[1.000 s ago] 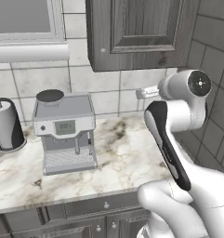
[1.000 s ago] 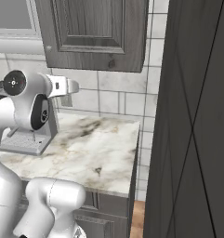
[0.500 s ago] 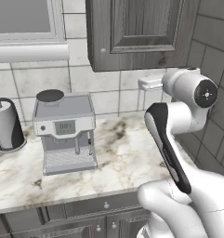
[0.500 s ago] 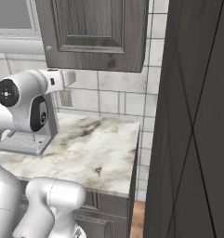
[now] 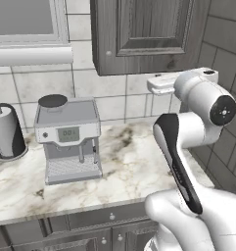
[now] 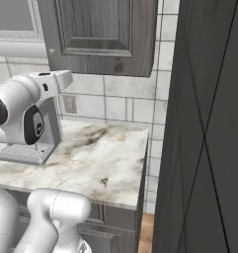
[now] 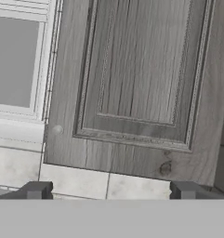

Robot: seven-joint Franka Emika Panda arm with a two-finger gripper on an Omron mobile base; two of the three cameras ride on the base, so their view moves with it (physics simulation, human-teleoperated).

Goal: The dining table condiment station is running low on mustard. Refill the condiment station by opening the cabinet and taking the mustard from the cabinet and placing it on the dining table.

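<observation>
Inspector: Where is the cabinet [image 5: 144,34]?

Onlooker: It hangs on the tiled wall above the desk [image 5: 119,166]. Its recessed-panel door [image 7: 141,74] is closed flat. A small round knob [image 7: 57,130] sits near the door's lower left corner, on the side nearest the window frame [image 7: 20,60]. The mustard cannot be seen; if it is inside, the door hides it.

Inspector: And the hand [image 7: 108,190]?

Onlooker: It is raised just below the cabinet's bottom edge, facing the door. The two dark fingertips [image 7: 36,189] stand well apart, spread wide, with nothing between them. They touch nothing; the door and the pale wall tiles lie beyond them.

Inspector: The arm?

Onlooker: The white arm [image 5: 198,122] bends up from the base, and its wrist [image 6: 54,81] points toward the wall, close under the cabinet.

Inspector: What else stands on the desk?

Onlooker: A grey coffee machine [image 5: 68,139] stands against the wall, left of the arm. Further left stands a paper towel roll [image 5: 7,132] in a dark holder. Below the marbled top run grey drawer fronts [image 5: 109,215] with small round knobs. On the right side, a tall dark panel [image 6: 204,123] rises beside the desk's end. A wall outlet [image 6: 68,104] shows on the tiles behind the arm.
</observation>
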